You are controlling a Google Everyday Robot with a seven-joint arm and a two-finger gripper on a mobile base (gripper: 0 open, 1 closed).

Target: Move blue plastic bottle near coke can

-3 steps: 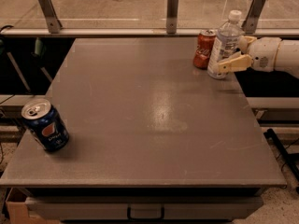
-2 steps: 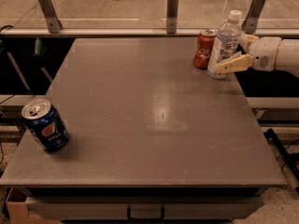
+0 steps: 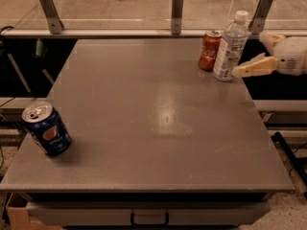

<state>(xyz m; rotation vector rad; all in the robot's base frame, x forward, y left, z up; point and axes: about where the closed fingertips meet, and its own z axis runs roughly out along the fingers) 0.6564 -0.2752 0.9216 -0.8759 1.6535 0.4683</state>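
The blue plastic bottle (image 3: pixel 230 46), clear with a white cap and pale label, stands upright at the table's far right edge. The red coke can (image 3: pixel 210 51) stands right beside it on its left, almost touching. My gripper (image 3: pixel 249 54) reaches in from the right, just to the right of the bottle. Its cream fingers (image 3: pixel 254 67) are spread and no longer around the bottle; the near fingertip is close to the bottle's base. The gripper holds nothing.
A blue Pepsi can (image 3: pixel 46 129) stands at the front left of the grey table (image 3: pixel 153 128). Metal posts and a rail (image 3: pixel 177 11) run along the far edge. The table's right edge lies just under the gripper.
The gripper has drawn back to the right, off the bottle. The bottle and coke can have stayed in place.
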